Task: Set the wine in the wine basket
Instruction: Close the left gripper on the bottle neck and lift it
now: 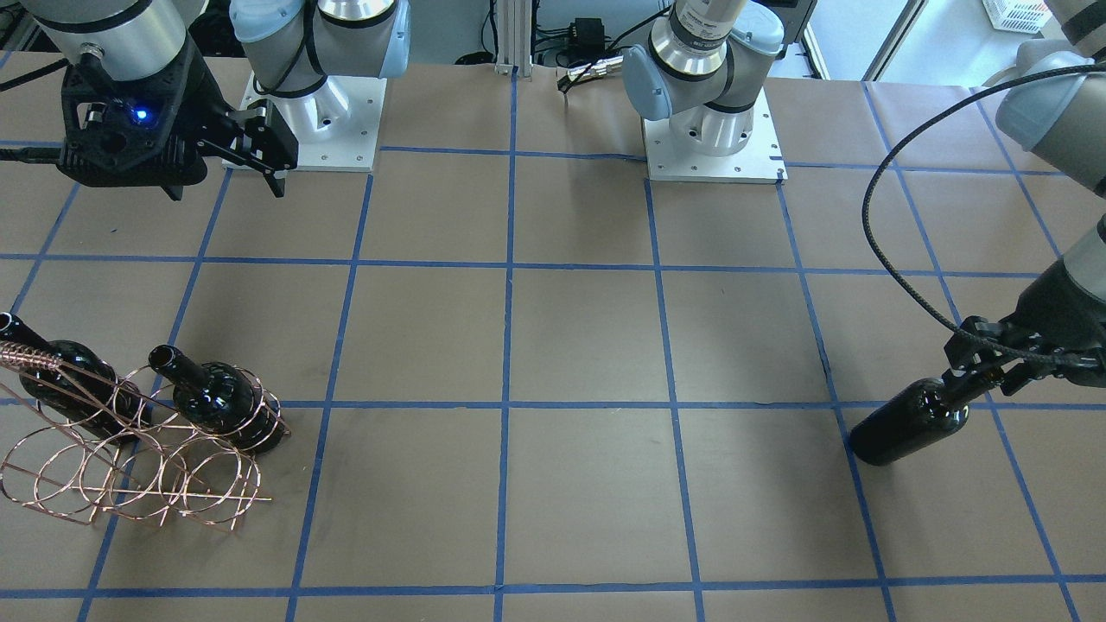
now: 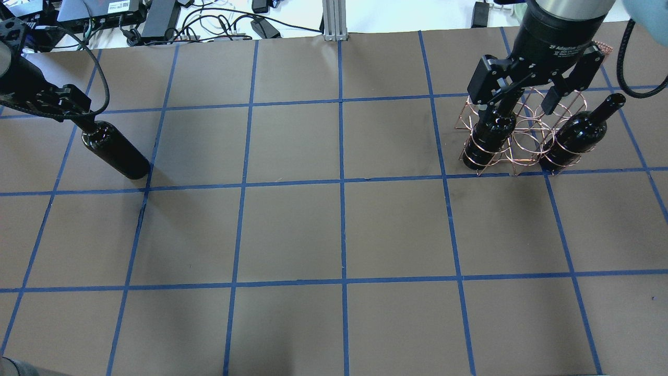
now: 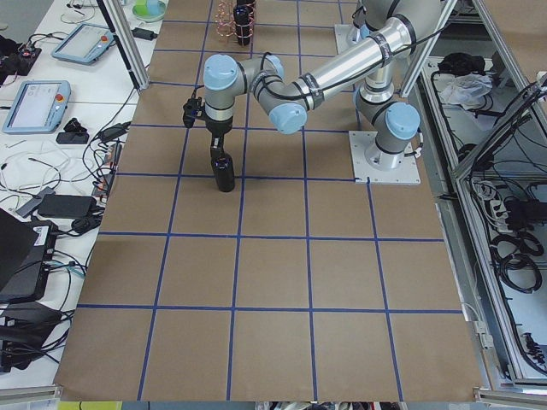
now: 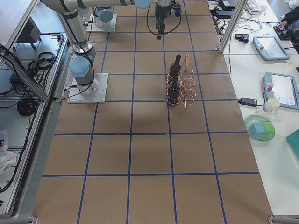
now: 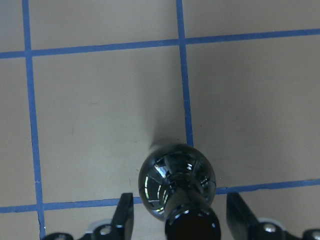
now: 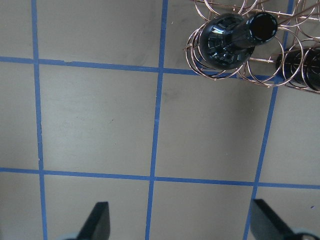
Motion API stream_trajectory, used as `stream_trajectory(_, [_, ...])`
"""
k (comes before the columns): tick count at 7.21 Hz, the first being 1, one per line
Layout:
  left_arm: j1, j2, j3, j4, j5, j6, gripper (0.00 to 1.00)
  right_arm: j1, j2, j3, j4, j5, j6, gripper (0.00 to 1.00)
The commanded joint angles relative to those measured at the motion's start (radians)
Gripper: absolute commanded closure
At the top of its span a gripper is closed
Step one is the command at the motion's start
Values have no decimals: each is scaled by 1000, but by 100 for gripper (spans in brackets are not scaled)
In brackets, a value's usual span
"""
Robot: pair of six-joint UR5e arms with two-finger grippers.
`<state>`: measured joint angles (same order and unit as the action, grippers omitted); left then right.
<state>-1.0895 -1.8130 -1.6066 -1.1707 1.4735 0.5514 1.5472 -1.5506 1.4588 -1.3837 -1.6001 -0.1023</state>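
Observation:
A black wine bottle [image 1: 907,423] stands upright on the brown table at my left side; it also shows in the overhead view [image 2: 117,154]. My left gripper [image 5: 182,222] is open, its fingers [image 5: 125,220] on either side of the bottle's neck with gaps showing. The copper wire basket [image 2: 522,141] stands at my right side and holds two black bottles [image 2: 488,138] [image 2: 579,133], with the middle loops between them empty. My right gripper [image 2: 522,102] hangs open and empty above the basket; the right wrist view shows both basket bottles [image 6: 230,40].
The table is brown paper with a blue tape grid [image 2: 342,183]. The two arm bases [image 1: 713,138] [image 1: 302,130] stand at the robot's edge. Cables and devices [image 2: 156,15] lie beyond the far edge.

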Motion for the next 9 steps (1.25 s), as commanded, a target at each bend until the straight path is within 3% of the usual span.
stream_trajectory(1, [-48,-2,4,6,8,-43,37,-1,0,0,3,-6,-2,0])
stream_trajectory(2, [-47,-2,7,6,10,-41,44,-1,0,0,3,-4,-4,0])
stream_trajectory(5, [-38,-9,13,9,10,-33,44,-1,1,0,3,-7,-4,0])
stream_trajectory(9, [-1,-29,16,6,11,-31,57,1,1,0,0,-6,-7,0])
